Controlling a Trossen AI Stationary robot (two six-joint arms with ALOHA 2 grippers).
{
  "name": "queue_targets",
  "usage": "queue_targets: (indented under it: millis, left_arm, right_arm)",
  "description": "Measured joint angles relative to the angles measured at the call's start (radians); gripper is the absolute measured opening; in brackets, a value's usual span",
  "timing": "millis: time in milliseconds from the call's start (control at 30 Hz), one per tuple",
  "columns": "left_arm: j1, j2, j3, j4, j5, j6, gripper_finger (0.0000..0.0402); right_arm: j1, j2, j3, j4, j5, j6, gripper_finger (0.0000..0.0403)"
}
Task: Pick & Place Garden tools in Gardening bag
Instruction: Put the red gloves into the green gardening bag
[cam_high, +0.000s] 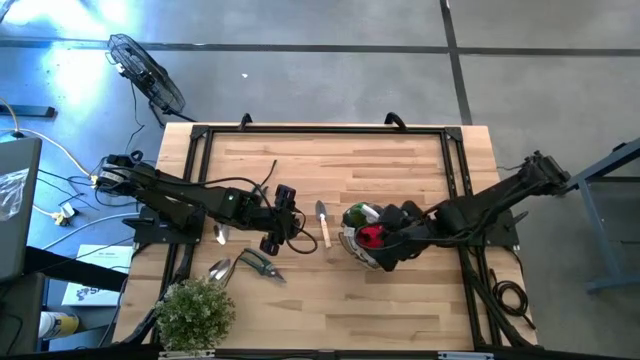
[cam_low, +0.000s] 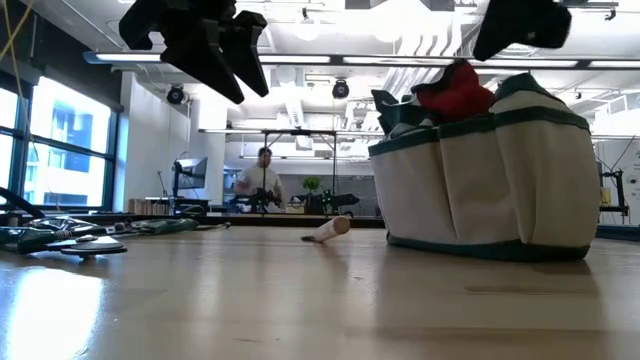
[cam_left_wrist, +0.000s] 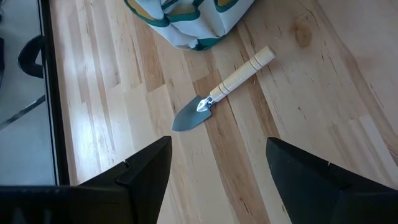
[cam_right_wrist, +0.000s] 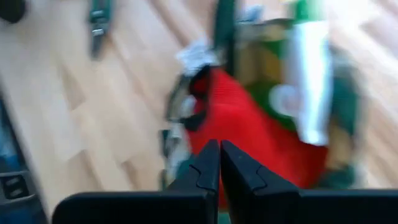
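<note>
The gardening bag (cam_high: 362, 240), pale cloth with green trim, stands on the table right of centre; it also shows in the low view (cam_low: 490, 180). A red piece (cam_right_wrist: 249, 118) and a green spray bottle (cam_right_wrist: 308, 68) stick out of its mouth. A wooden-handled trowel (cam_left_wrist: 227, 90) lies flat on the table just left of the bag (cam_left_wrist: 186, 22). My left gripper (cam_left_wrist: 217, 168) is open and empty, above the table to the left of the trowel. My right gripper (cam_right_wrist: 219, 165) is shut and empty, just above the bag's mouth over the red piece.
Green-handled pruners (cam_high: 260, 265), a silver scoop (cam_high: 218, 268) and another small tool (cam_high: 220, 235) lie at the near left. A bushy potted plant (cam_high: 195, 310) stands at the near left corner. A black frame (cam_high: 320, 130) rims the table.
</note>
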Motion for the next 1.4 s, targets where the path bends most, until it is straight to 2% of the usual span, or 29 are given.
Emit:
queue_targets:
  millis: [133,200,367,633,833,967,1133,1400]
  left_arm:
    - [0.0,0.0,0.0,-0.007,0.0,0.0,0.0253]
    - [0.0,0.0,0.0,-0.007,0.0,0.0,0.0253]
    - [0.0,0.0,0.0,-0.008,0.0,0.001,0.0253]
    - [0.0,0.0,0.0,-0.063,-0.001,0.0,0.0253]
    - [0.0,0.0,0.0,-0.075,-0.002,-0.011,0.0253]
    - [0.0,0.0,0.0,-0.075,-0.002,-0.012,0.0253]
    - [0.0,0.0,0.0,-0.074,-0.002,-0.012,0.0253]
    - [0.0,0.0,0.0,-0.075,-0.002,-0.026,0.0253]
  right_arm:
    - [0.005,0.0,0.022,-0.055,0.029,0.025,0.0004]
    - [0.005,0.0,0.028,0.011,0.01,-0.057,0.0004]
    - [0.006,0.0,0.03,0.256,-0.057,-0.401,0.0004]
    - [-0.037,0.019,0.03,0.275,-0.049,-0.611,0.0004]
    - [-0.028,0.135,0.041,0.31,-0.013,-0.803,0.0004]
    - [-0.026,0.217,0.115,0.247,-0.007,-0.836,0.0004]
    - [-0.03,0.3,0.198,0.082,0.006,-0.813,0.0004]
    - [-0.022,0.315,0.244,-0.059,0.082,-0.697,0.0004]
